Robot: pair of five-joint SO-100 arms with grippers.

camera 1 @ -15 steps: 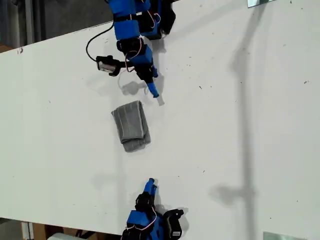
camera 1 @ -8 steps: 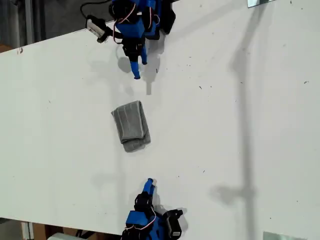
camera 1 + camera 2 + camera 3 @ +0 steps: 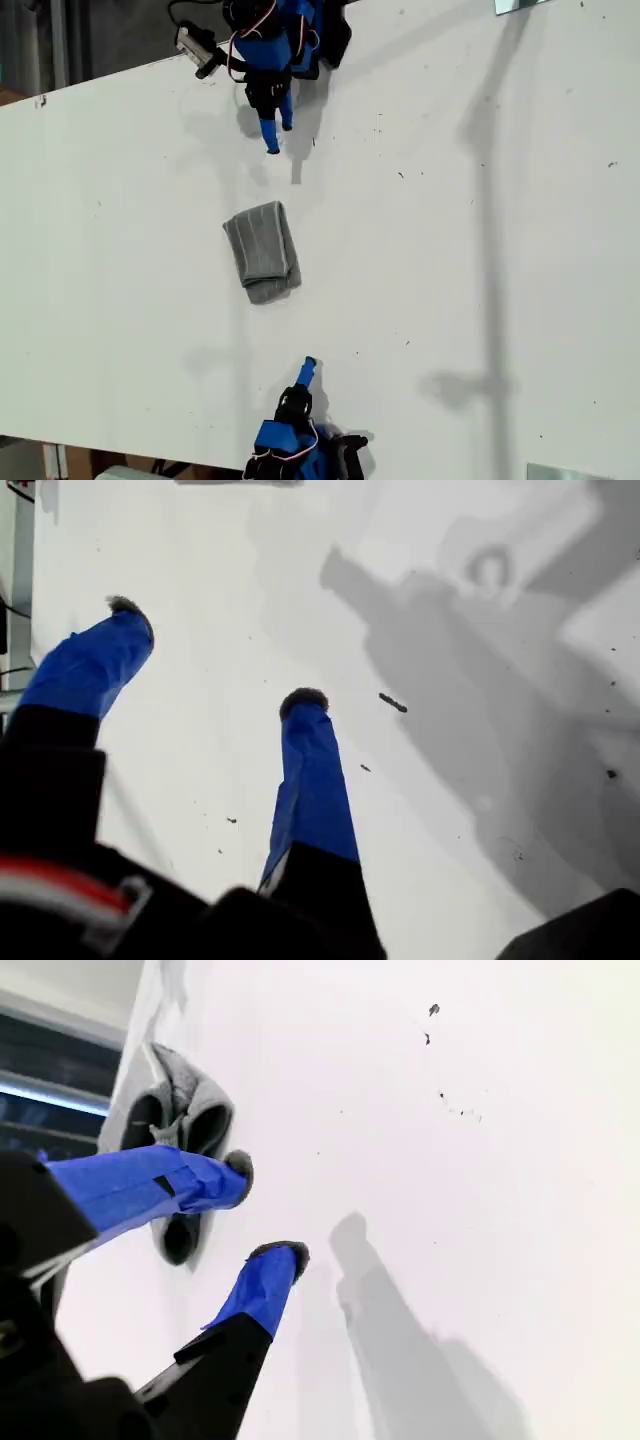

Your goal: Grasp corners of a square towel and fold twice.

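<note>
Soft ribbed cloth towel (image 3: 262, 250) on a smooth matt table (image 3: 480, 250).

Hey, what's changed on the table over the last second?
The arm at the exterior view's top pulled back from the towel toward that view's top edge, its pincer swinging toward the exterior view's left. The arm at the exterior view's bottom only shifted slightly. Nothing was grasped or released. The towel stayed folded in the same spot.

towel (image 3: 262, 250): grey, faint ribbed stripes | table (image 3: 480, 250): white, dark-specked
</note>
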